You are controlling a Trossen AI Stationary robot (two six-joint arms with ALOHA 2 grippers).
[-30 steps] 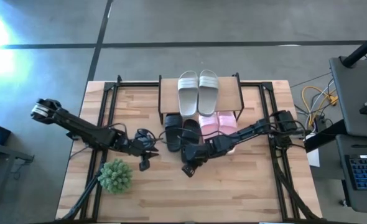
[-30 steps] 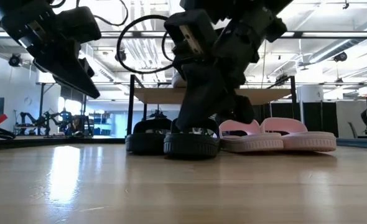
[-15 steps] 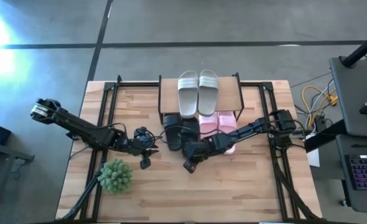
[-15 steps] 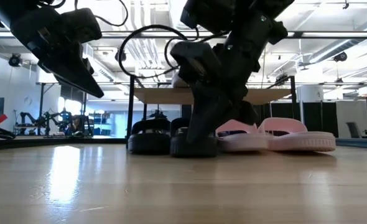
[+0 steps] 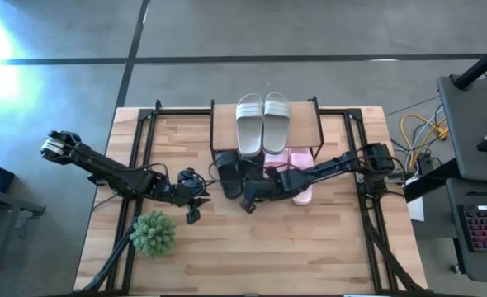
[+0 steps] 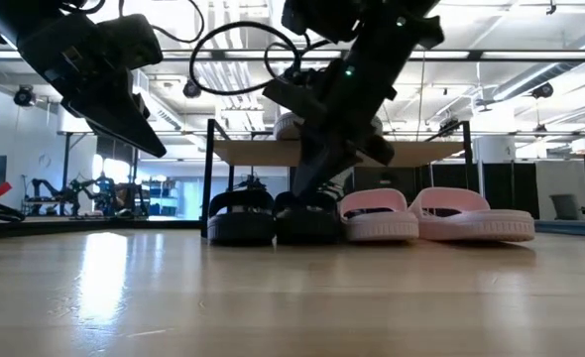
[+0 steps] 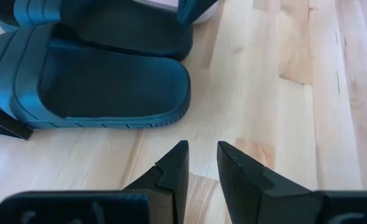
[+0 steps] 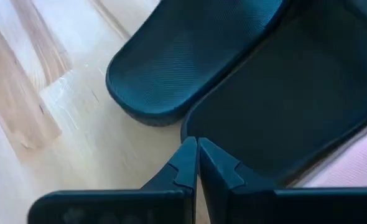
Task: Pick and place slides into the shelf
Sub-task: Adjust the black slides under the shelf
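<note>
The shelf (image 5: pixel 305 124) stands at the table's far middle, with two grey-white slides (image 5: pixel 262 122) on its board. Two black slides (image 5: pixel 227 175) (image 5: pixel 254 173) and two pink slides (image 5: pixel 297 169) lie on the table under and just in front of it, all resting on their soles in a row (image 6: pixel 241 216) (image 6: pixel 377 213). My right gripper (image 5: pixel 246 204) is shut at the heel of the right-hand black slide (image 8: pixel 295 106). My left gripper (image 5: pixel 192 216) hovers left of the black slides, slightly open (image 7: pixel 202 165), touching nothing. My right gripper pushes with its shut fingertips (image 8: pixel 186 158) against the heel rim (image 8: pixel 193 127) of the right-hand black slide. It comes slanting down from the middle of the table's right side, across the slide. The slide lies flat on the table beside the other black slide (image 8: pixel 190 56).
A green spiky plant ball (image 5: pixel 153 233) sits near the left gripper, toward the near left. Black metal frames (image 5: pixel 144 140) run along both table sides. The near half of the wooden table (image 5: pixel 252 264) is bare.
My right gripper has moved toward the far edge, staying shut. The right-hand black slide has slid along the table ahead of it, in under the shelf, and now lies level with the other black slide. The left arm has kept still.
</note>
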